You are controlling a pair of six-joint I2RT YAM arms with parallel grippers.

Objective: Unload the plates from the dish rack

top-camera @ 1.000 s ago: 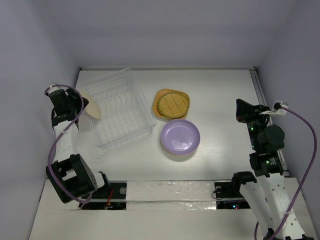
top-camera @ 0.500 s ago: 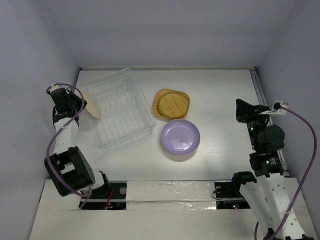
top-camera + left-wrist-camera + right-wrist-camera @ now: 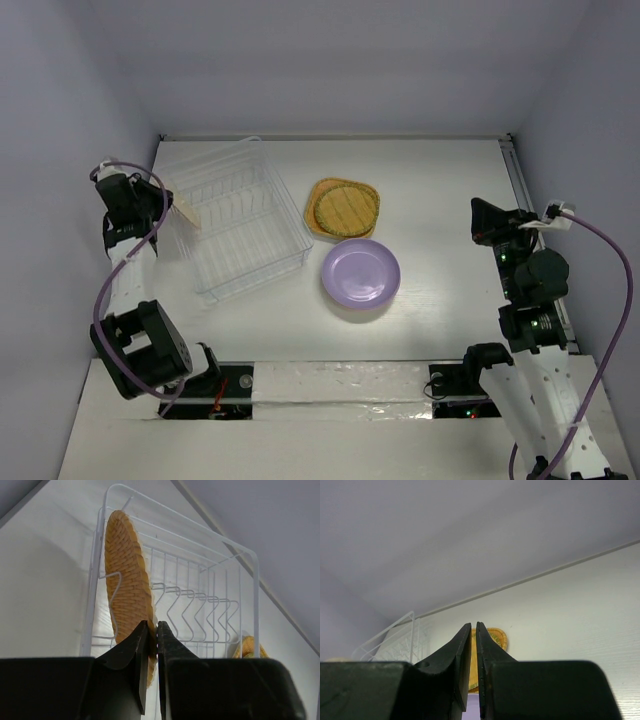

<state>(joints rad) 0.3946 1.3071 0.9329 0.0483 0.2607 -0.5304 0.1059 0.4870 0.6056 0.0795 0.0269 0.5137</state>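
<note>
Progress check: three of the plates lie out on the table (image 3: pixel 440 180), to the right of the dish rack (image 3: pixel 245 232). A purple plate (image 3: pixel 360 272) lies flat. Just behind it is an orange rounded-square plate (image 3: pixel 313 224) with a round woven plate (image 3: pixel 343 207) resting on top. One plate is left in the rack as far as I can see. It is a tan woven plate (image 3: pixel 127 580), standing on edge at the rack's left end among the wire slots. No other plate shows through the clear plastic. Left end effector (image 3: pixel 152 630) is clamped on this plate's lower rim, with the fingers pinching the thin edge between them. The plate has not yet left the rack. Right end effector (image 3: pixel 473 630) hangs over the right side of the table, well apart from the plates. Its jaws are almost together with only a thin slit between them, and it carries nothing. Judgement: the task is mostly done. What remains is to lift the last plate clear of the slots and set it down by the others.
</note>
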